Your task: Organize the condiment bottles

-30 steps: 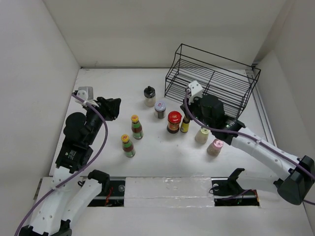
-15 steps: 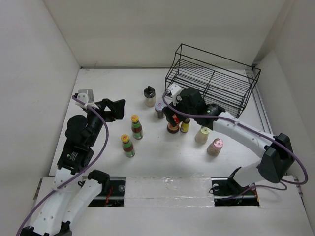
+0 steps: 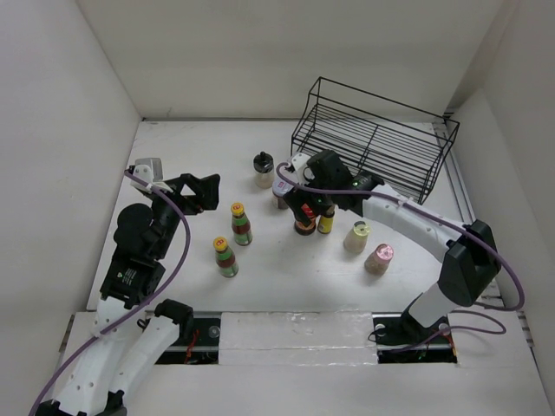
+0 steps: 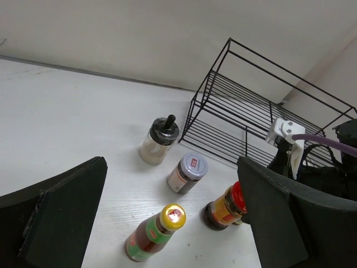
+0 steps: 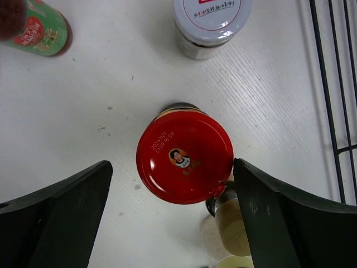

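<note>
1. Condiment bottles point(image 3: 378, 258), eight in all, stand upright in a loose cluster mid-counter, just in front of the black wire rack point(image 3: 381, 139). None is in the rack yet.
2. The white counter point(image 3: 182, 147) looks matte and faintly grained.
3. The red-lidded jar point(image 5: 184, 155) sits at the centre of the cluster. It is squat and round, with a glossy flat lid bearing a small printed face and date.
4. The right fingers point(image 5: 61, 223) hang directly above that jar, spread wide to either side of the lid and touching nothing.
5. The jar is probably glass: rigid, smooth, weighty for its size and breakable. The best hold looks to be across the lid's rim or the shoulder just beneath it.
6. The yellow dark-capped bottle point(image 5: 231, 218) stands tight against the jar on the rack side. A closing finger could knock it.
7. The purple-lidded jar point(image 5: 212, 22) is near, behind the red one. The black-capped clear bottle point(image 4: 160, 139), pale inside with a knobbed top, is further back.
8. The two yellow-capped red-green bottles point(image 3: 240, 224) are slim and tall, so likely tippy.
9. The left fingers point(image 4: 56, 212) are also spread wide and empty, held off to the left, well apart from the bottles.
</note>
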{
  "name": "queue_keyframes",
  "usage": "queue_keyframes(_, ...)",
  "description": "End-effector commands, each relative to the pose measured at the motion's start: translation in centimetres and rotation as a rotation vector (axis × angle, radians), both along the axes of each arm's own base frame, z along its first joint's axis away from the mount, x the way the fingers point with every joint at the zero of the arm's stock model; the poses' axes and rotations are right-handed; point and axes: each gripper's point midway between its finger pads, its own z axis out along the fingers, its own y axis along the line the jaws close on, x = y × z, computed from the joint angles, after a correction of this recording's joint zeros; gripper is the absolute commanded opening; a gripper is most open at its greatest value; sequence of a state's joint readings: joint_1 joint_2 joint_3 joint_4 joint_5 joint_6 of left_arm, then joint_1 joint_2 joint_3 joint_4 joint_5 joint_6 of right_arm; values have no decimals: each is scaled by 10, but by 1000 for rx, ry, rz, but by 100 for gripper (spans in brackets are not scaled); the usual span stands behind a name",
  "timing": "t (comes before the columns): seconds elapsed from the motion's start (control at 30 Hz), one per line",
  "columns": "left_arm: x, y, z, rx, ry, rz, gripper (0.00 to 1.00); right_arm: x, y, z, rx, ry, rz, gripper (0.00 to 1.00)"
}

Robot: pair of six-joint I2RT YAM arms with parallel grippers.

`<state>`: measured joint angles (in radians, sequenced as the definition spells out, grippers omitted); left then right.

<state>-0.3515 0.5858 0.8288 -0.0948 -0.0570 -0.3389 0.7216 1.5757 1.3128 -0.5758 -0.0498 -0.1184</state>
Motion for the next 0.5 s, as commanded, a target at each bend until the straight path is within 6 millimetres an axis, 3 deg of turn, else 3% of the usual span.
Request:
queue_keyframes(0.0, 0, 2, 15, -19, -48, 11, 100, 4, 2, 13, 20, -2, 19, 95)
queue_keyframes(0.13, -2, 3, 17, -23, -56, 11, 100, 11, -2, 6, 18, 1, 1, 95)
queue_keyframes(0.3, -2, 3, 17, -23, -56, 11, 100, 14, 4, -5, 32, 28, 28, 88)
queue_keyframes(0.47, -2, 1, 17, -22, -56, 2, 100, 18, 9, -3, 56, 8, 35, 81)
